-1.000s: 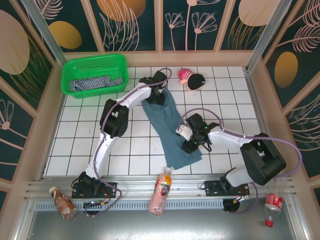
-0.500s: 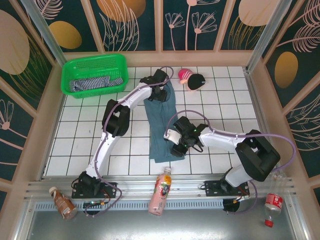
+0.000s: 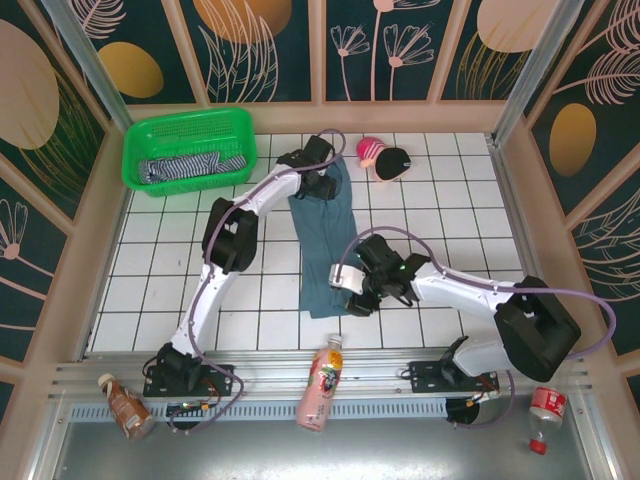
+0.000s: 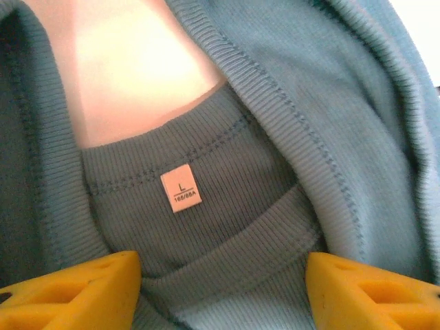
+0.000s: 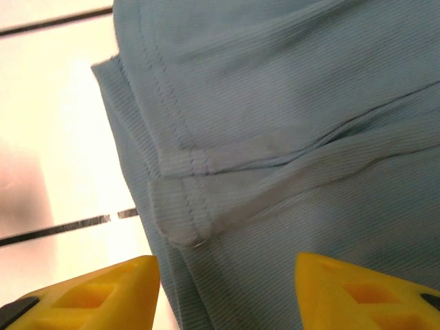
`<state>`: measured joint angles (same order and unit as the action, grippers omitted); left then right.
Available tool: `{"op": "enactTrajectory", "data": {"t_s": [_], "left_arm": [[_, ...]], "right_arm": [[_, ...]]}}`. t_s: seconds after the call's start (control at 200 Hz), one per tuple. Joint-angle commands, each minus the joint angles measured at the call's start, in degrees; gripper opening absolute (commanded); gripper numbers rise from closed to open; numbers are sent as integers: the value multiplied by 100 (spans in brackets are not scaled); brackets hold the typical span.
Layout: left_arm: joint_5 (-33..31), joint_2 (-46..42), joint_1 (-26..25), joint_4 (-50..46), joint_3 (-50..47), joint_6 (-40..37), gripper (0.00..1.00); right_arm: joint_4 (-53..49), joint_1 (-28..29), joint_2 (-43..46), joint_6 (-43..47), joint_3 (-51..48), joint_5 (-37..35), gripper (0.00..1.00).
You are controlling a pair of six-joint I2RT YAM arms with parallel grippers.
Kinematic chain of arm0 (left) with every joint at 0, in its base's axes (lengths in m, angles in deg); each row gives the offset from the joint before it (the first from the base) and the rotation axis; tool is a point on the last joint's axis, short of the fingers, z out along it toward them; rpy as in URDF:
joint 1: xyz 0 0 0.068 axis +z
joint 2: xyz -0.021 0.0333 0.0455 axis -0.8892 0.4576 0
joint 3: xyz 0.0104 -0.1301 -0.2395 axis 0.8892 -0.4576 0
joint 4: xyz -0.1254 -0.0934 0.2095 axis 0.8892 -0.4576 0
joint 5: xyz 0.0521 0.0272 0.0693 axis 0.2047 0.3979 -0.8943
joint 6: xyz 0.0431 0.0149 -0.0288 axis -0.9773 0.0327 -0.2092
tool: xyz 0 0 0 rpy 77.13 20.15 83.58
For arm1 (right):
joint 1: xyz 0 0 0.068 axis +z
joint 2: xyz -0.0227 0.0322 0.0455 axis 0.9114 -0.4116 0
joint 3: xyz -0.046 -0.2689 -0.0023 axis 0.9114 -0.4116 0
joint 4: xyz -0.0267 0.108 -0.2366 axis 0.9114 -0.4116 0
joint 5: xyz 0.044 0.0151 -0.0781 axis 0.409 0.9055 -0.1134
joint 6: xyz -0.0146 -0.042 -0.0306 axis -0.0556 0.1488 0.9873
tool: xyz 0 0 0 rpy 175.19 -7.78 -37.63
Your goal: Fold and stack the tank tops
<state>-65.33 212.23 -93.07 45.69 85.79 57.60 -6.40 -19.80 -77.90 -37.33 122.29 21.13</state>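
Well, the dusty blue-grey ribbed cloth tank top (image 3: 325,240) lies on the white tiled table (image 3: 160,280) as a long narrow strip. It runs from close to the middle of the far edge down towards the middle of the near edge.

The left gripper (image 4: 222,267) sits low over the far end of that strip, at the neckline. Its yellow fingers (image 4: 89,292) stand well apart, and the ribbed collar band lies loose between them. A small square white size label (image 4: 181,188) shows just beyond the fingertips.

The right gripper (image 5: 227,265) is at the near end, over the hem corner on the strip's right side. Its jaws are apart too, and the stitched hem corner rests flat on the tiles between them, held by neither finger.

The second tank top, thin navy-and-white striped cloth (image 3: 185,168), is bunched inside the green plastic mesh basket (image 3: 135,150) in the far left corner. It is well apart from the blue one.

A small pink-and-black toy (image 3: 383,157) lies near the far edge, just right of the left gripper. A pink-labelled drink bottle (image 3: 320,385) lies on the metal rail below the near edge, between the two arm bases.
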Motion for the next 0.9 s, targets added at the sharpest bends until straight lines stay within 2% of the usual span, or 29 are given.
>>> {"op": "enactTrajectory", "data": {"t_s": [0.0, 0.2, 0.415, 0.645, 0.896], "left_arm": [[137, -719, 30, -234, -27, -65, 69], [9, -1476, 34, -586, -356, -15, 71], [-81, -2298, 104, -609, -1442, 10, 74], [-154, -2975, 131, -396, -2655, -23, 75], [-255, -3423, 152, -262, -3314, 40, 75]], "right_arm": [[432, 216, 42, 382, -193, 104, 56], [1227, 515, -316, 393, -229, -227, 56], [1637, 636, -770, 555, -142, -406, 56], [1316, 666, -972, 488, -86, -248, 56], [937, 709, -1229, 257, -78, -381, 51]]}}
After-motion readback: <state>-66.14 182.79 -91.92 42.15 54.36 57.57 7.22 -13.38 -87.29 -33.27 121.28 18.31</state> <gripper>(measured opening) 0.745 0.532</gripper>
